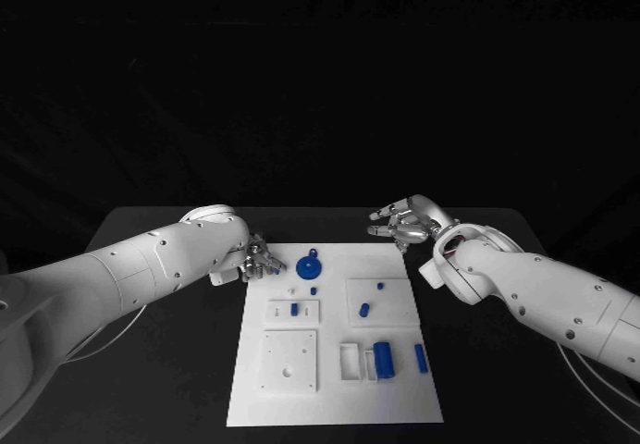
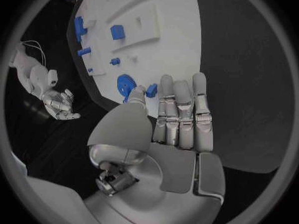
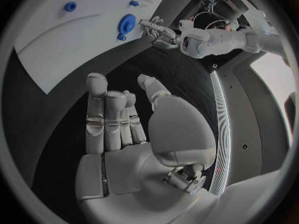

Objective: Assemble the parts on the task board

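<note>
Head view: matte white rectangular task board (image 1: 334, 388) on black table (image 1: 160, 370). Blue toothed disc (image 1: 310, 270) lies near board's far edge; blue cylinder (image 1: 384, 359) beside white tray nearer robot. Left hand (image 1: 253, 261) at board's left far corner, reaching for small blue part (image 1: 274, 266). Right hand (image 1: 407, 225) beyond far right corner, off board.

Left wrist view: metallic fingers (image 2: 185, 109) straight, thumb tip against small blue part (image 2: 151, 89), beside the disc (image 2: 126, 86).

Right wrist view: right hand (image 3: 121, 129) empty, fingers extended, apart, over dark table. No legible writing.

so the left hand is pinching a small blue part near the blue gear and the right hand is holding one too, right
Not quite. The left hand is only reaching for a small blue part beside the blue gear, and the right hand holds nothing: the right wrist view shows its fingers apart over the bare table.
</note>
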### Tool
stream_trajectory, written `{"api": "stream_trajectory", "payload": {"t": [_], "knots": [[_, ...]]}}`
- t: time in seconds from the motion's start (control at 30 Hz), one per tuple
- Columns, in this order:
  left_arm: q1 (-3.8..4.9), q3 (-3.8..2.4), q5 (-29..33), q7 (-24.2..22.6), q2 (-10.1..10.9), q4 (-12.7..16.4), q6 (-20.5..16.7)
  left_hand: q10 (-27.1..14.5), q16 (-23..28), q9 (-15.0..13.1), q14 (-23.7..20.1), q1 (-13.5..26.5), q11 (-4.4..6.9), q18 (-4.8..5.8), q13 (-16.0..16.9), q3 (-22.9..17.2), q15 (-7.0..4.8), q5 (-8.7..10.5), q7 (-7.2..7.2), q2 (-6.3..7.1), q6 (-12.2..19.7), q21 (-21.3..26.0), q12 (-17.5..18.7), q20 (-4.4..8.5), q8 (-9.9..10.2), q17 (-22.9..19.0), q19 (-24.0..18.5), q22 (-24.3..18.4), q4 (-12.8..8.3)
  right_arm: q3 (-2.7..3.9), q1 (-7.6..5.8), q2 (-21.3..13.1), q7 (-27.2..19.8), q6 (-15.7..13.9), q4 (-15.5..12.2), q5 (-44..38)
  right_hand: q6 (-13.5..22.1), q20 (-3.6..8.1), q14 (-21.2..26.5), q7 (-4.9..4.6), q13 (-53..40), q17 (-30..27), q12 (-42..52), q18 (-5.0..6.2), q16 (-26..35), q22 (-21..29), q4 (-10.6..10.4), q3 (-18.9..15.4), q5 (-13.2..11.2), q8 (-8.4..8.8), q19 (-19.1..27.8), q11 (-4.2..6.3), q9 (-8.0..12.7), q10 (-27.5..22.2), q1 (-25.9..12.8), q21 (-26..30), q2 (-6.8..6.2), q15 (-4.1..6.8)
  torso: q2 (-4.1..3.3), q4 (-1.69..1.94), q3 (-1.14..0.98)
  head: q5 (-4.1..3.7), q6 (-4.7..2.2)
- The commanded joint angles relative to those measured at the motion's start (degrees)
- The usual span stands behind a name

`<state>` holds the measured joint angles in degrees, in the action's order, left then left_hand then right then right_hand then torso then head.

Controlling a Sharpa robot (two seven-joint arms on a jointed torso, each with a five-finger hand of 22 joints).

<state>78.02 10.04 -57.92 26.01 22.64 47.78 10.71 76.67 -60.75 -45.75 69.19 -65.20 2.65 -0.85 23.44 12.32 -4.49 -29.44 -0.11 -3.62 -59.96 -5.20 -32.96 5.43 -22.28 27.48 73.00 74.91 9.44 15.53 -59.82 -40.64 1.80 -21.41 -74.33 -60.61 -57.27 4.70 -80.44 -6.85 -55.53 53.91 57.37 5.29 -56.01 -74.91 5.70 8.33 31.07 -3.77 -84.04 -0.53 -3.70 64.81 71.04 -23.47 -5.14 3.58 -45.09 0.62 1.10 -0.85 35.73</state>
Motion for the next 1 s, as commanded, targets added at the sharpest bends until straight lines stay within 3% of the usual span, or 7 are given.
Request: {"api": "stream_trajectory", "payload": {"t": [0.03,0.53,0.87,0.9,0.93,0.97,1.0], "knots": [[-0.04,-0.02,0.67,-0.31,-0.12,-0.03,-0.12,-0.34,-0.22,0.10,-0.26,-0.03,0.00,0.85,-0.06,-0.27,-0.11,-0.37,0.19,-0.62,0.20,-0.32,-0.23,0.10,0.31,-0.07,-0.41,1.17,-0.13,0.03,0.03,0.11,-0.57,-0.04,0.01,-1.21,0.44,-0.07,0.44,-0.14,0.08,-0.09,-0.20,0.77,0.38,-2.75,-0.14,0.25,0.22,0.22,-1.75,-0.08,0.08,-0.51,-0.57,0.32,-0.23,0.00,0.04,0.01,-0.02,-0.06,0.13],[-0.06,-0.02,2.14,-0.77,-0.16,-0.10,-0.42,-0.48,-0.02,0.96,-0.37,-1.67,-0.06,0.85,-0.57,-2.26,-0.07,-5.13,0.21,-2.15,0.38,-0.15,0.51,0.07,1.37,-0.39,-0.50,1.17,-1.57,0.03,0.04,0.43,-0.50,0.23,0.44,-1.86,0.37,-0.06,0.37,-0.13,0.01,-0.03,-0.03,0.78,0.34,-2.77,-0.28,0.37,0.19,0.21,-1.82,-0.06,0.07,-0.41,-0.47,0.30,-0.22,0.01,0.07,0.07,0.02,0.00,0.30],[-0.06,-0.03,3.60,-0.85,0.11,0.58,-1.47,0.19,-0.18,1.30,-0.06,-6.14,0.03,0.85,-0.97,-9.04,-0.27,-6.28,0.27,-4.66,0.12,-0.57,1.01,0.28,1.72,-0.42,-0.50,1.25,-6.45,0.03,0.05,0.48,-0.37,0.43,0.67,-1.64,0.35,-0.06,0.39,-0.12,0.00,-0.06,-0.02,0.77,0.37,-2.77,-0.24,0.45,0.18,0.21,-1.81,-0.06,0.07,-0.42,-0.44,0.31,-0.19,0.01,0.09,0.08,0.02,-0.03,0.31],[-0.06,-0.03,3.66,-0.86,0.14,0.68,-1.49,0.49,-0.26,1.22,0.15,-7.88,0.25,0.85,-1.02,-10.75,-0.51,-2.41,0.18,-5.09,-0.16,-0.68,1.06,0.49,1.58,-0.37,-0.45,1.29,-7.89,0.03,0.05,0.48,-0.36,0.45,0.68,-1.59,0.42,-0.06,0.39,-0.15,0.02,-0.05,-0.05,0.77,0.36,-2.78,-0.20,0.51,0.16,0.25,-1.82,-0.06,0.09,-0.45,-0.48,0.28,-0.22,0.01,0.09,0.08,0.02,-0.04,0.32],[-0.06,-0.03,3.70,-0.87,0.16,0.77,-1.45,0.87,-0.25,1.58,0.44,-9.92,0.04,0.85,-1.32,-16.22,-0.67,9.30,0.28,-5.78,-0.35,-0.92,1.54,0.76,1.97,-0.33,-0.49,1.35,-9.90,0.03,0.05,0.49,-0.36,0.46,0.69,-1.52,0.42,-0.06,0.39,-0.15,0.02,-0.05,-0.05,0.77,0.36,-2.78,-0.20,0.51,0.16,0.25,-1.82,-0.06,0.09,-0.45,-0.48,0.28,-0.22,0.01,0.10,0.08,0.03,-0.04,0.31],[-0.06,-0.03,3.74,-0.86,0.19,0.87,-1.42,1.38,-0.11,2.09,0.69,-3.93,1.07,0.21,-1.67,-30.57,-0.24,10.73,1.03,-1.57,-1.13,-1.76,2.16,0.35,2.34,-0.25,-0.54,1.34,-10.63,0.03,0.06,0.50,-0.35,0.48,0.70,-1.46,0.42,-0.06,0.39,-0.15,0.02,-0.05,-0.05,0.77,0.36,-2.78,-0.20,0.51,0.16,0.25,-1.82,-0.06,0.09,-0.45,-0.48,0.28,-0.22,0.01,0.10,0.05,0.02,0.00,0.30],[-0.06,-0.03,3.79,-0.80,0.25,1.03,-1.46,2.09,-0.20,0.92,0.93,-0.84,0.17,0.68,-1.44,-36.11,-0.55,11.20,0.31,1.25,-1.55,-2.39,1.83,0.60,1.19,-0.09,-0.67,1.35,-11.68,0.03,0.06,0.51,-0.34,0.50,0.72,-1.38,0.42,-0.06,0.39,-0.15,0.02,-0.05,-0.05,0.77,0.36,-2.78,-0.20,0.51,0.16,0.25,-1.82,-0.06,0.09,-0.45,-0.48,0.28,-0.22,0.01,0.10,0.05,0.01,0.02,0.27]]}}
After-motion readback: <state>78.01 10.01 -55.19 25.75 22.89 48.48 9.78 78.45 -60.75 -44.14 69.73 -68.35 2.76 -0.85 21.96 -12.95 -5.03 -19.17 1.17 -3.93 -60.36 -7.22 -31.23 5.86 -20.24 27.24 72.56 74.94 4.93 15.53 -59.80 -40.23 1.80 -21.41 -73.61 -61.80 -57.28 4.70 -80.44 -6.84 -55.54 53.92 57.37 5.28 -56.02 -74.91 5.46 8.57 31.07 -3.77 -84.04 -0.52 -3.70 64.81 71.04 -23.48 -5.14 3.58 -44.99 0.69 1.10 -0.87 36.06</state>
